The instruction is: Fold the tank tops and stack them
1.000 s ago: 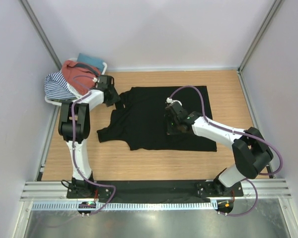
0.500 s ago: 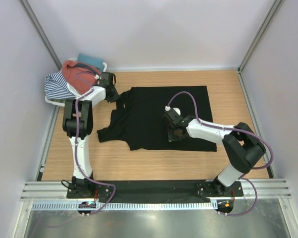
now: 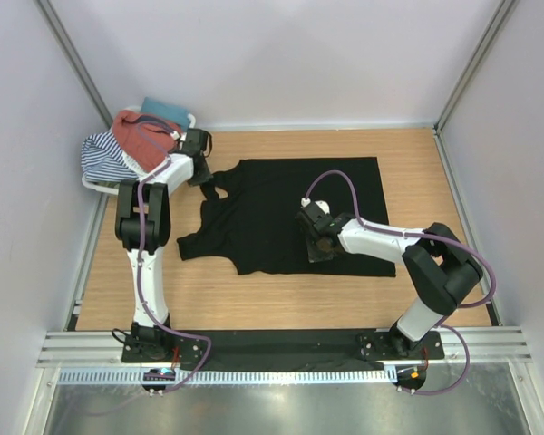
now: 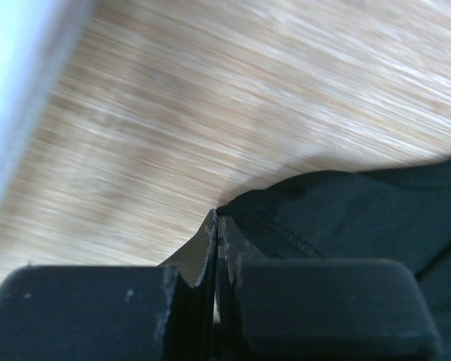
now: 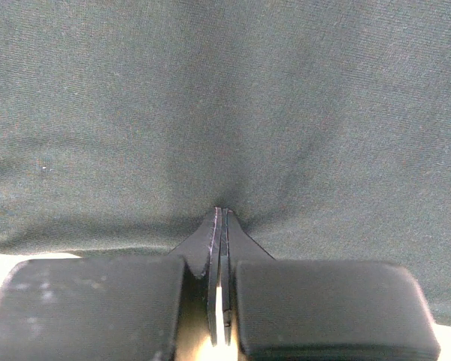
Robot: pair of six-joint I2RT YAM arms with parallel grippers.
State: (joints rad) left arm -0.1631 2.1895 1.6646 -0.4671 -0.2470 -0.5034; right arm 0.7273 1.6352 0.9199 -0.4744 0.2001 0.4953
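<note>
Left gripper (image 4: 216,219) (image 3: 206,174): jaws pressed fully together, pinching the pointed edge of the black tank top (image 4: 346,214) where that edge meets the bare wood; the cloth rises slightly off the surface at the pinch. Right gripper (image 5: 222,216) (image 3: 319,245): jaws likewise closed flat against each other, with a small pucker of the same black fabric (image 5: 225,98) gathered at the fingertips and faint creases radiating away from it. In the overhead view the black tank top (image 3: 281,208) lies spread on the wooden table (image 3: 417,154) in front of both arms, its shoulder straps and armholes toward the left and rumpled, its straight hem toward the right and lying smooth. The left gripper holds the far left strap region, while the right gripper holds the garment in its near half, to the right of centre, just short of the near edge. At the far left corner of the table stands the white basket (image 3: 190,120), with the rust-red tank top (image 3: 140,134) heaped on top of its contents, a striped cloth (image 3: 107,159) hanging over its left side, and a teal item (image 3: 168,109) behind. The left arm's wrist passes just beside the basket's right rim
</note>
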